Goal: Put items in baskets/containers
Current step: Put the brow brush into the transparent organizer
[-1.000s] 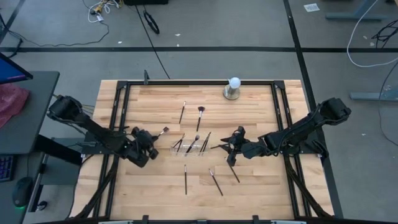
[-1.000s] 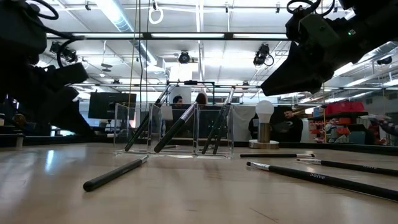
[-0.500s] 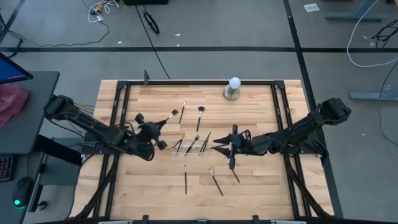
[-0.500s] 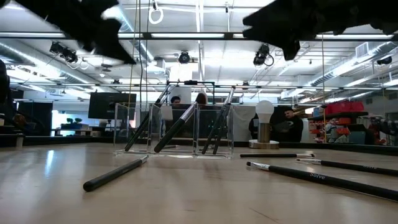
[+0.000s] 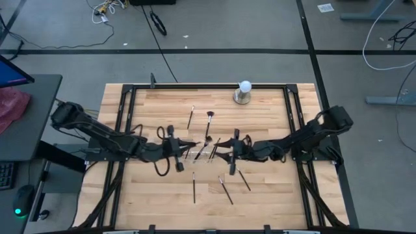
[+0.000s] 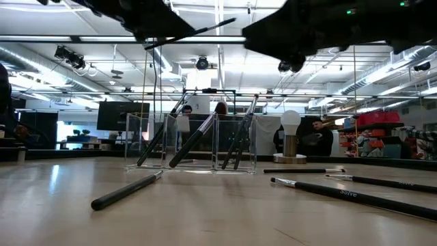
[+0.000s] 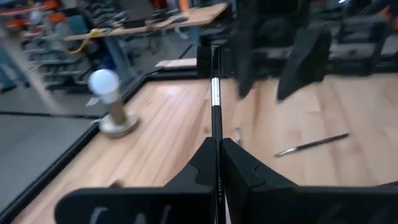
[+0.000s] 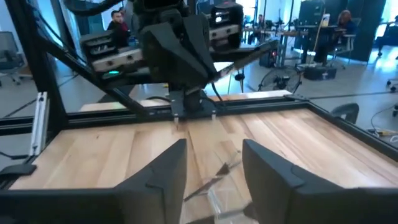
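My left gripper (image 5: 177, 147) (image 7: 217, 155) is shut on a thin dark makeup brush (image 7: 216, 102) with a silver ferrule. It holds the brush in the air by the left end of the clear tray (image 5: 198, 155) (image 6: 191, 143). The brush shows high in the low view (image 6: 198, 31). Several brushes lean inside the tray. My right gripper (image 5: 222, 152) (image 8: 214, 168) hovers at the tray's right end. It is open with nothing between its fingers and faces the left gripper. Other brushes lie flat on the wood beyond the tray (image 5: 190, 117) (image 5: 208, 122) and nearer than it (image 5: 194, 187) (image 5: 225, 188) (image 5: 242, 177). My left gripper pinches the brush's dark handle (image 7: 217, 177) between its two fingers, behind the silver ferrule. The fingers come about level from the table's left, and the brush runs on ahead along them. It is lifted clear, close to level, its far end a little raised toward the right gripper.
A white ball on a round metal base (image 5: 244, 91) stands at the table's far edge. A black frame rail (image 5: 195, 85) runs round the wooden top. People and desks show in the room beyond the table.
My left gripper has risen and gone toward the table's right edge, up to the tray. It has tipped from pointing down to nearly level and rolled. The brush has gone with it, lifted clear and turned toward the right arm. My right gripper has tipped up to level and moved left toward the tray.
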Motion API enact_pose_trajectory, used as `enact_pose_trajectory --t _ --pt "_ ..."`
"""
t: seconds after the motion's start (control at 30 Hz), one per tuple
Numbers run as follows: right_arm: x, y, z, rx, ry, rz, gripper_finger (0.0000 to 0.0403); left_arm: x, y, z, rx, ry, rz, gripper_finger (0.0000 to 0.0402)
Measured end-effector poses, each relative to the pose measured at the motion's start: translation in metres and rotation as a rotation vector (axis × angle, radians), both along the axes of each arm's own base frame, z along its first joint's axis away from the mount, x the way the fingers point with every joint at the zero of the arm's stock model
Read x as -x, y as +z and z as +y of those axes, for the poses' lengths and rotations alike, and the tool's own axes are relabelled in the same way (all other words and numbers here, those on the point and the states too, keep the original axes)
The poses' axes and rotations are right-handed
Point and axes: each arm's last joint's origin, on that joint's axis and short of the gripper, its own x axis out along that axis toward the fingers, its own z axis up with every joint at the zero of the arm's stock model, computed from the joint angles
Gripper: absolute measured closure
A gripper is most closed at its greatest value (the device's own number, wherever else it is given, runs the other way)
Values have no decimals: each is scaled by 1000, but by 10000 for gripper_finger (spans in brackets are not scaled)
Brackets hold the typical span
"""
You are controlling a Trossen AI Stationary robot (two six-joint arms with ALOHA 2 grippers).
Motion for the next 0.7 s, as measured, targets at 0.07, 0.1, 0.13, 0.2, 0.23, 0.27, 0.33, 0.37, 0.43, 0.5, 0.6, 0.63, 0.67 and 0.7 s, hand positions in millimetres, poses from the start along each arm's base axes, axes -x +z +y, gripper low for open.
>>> enact_pose_trajectory --t 0.07,0.1,0.13,0.2,0.23,0.27,0.33,0.37,0.43,0.5,0.6,0.63,0.67,0.7 --pt "-12 -2 0 1 -14 -6 227 -8 -2 0 5 -34 -34 391" --pt "-18 -3 -1 0 -27 -12 218 -11 -4 0 -1 -47 -40 392" --pt "-24 -2 -1 -3 -35 -25 209 -14 -6 0 -6 -53 -41 394" --pt "-33 1 -1 -8 -45 -48 195 -18 -9 1 -8 -51 -48 395" --pt "-36 2 -1 -12 -47 -60 190 -19 -10 2 -9 -46 -46 395" --pt "-38 4 -1 -20 -47 -73 187 -20 -11 2 -10 -41 -45 395" --pt "-40 8 0 -38 -60 -96 185 -22 -13 3 -13 -36 -44 391" --pt "-40 10 0 -53 -73 -106 185 -22 -13 3 -14 -37 -44 391" --pt "-40 12 -1 -56 -93 -121 191 -22 -13 3 -21 -38 -46 391" --pt "-40 14 -1 -58 -97 -142 203 -22 -13 2 -23 -39 -46 394" --pt "-41 14 -1 -57 -98 -140 232 -22 -12 2 -23 -40 -49 393" --pt "-41 14 -1 -56 -98 -140 244 -22 -12 2 -23 -40 -51 391" --pt "-41 14 -1 -57 -98 -140 258 -22 -12 2 -22 -40 -52 389" --pt "-41 14 -1 -57 -98 -138 272 -22 -12 2 -22 -40 -51 388"
